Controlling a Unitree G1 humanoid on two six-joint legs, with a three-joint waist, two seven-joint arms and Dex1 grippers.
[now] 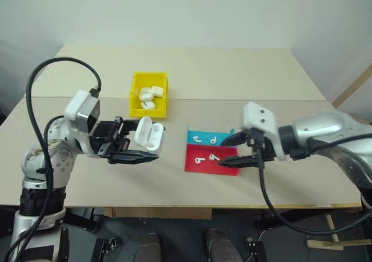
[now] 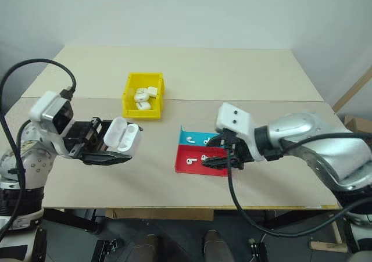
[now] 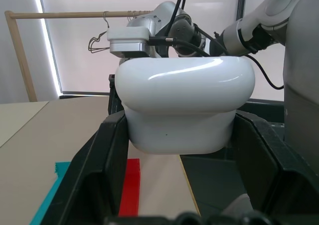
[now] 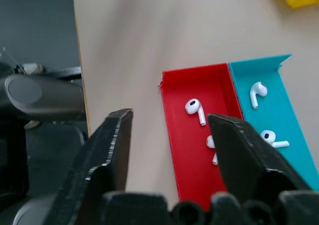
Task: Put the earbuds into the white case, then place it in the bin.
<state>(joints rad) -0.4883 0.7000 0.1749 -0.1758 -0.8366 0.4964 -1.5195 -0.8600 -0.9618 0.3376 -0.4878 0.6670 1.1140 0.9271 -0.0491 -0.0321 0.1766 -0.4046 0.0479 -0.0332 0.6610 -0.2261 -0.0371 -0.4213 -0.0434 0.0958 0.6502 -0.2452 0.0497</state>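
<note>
Holding white case [image 1: 147, 134] level, left tool [image 1: 137, 155] clamped | right tool [image 1: 228, 151] parted, angled over tray [image 1: 200, 163]

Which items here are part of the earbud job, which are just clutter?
In play:
- open white case, held in left gripper
- earbuds in red and blue tray
- yellow bin
- right gripper, jaws apart over the tray

Lying about:
- other white cases in the bin

bare lab table [image 1: 232, 70], white wall
</note>
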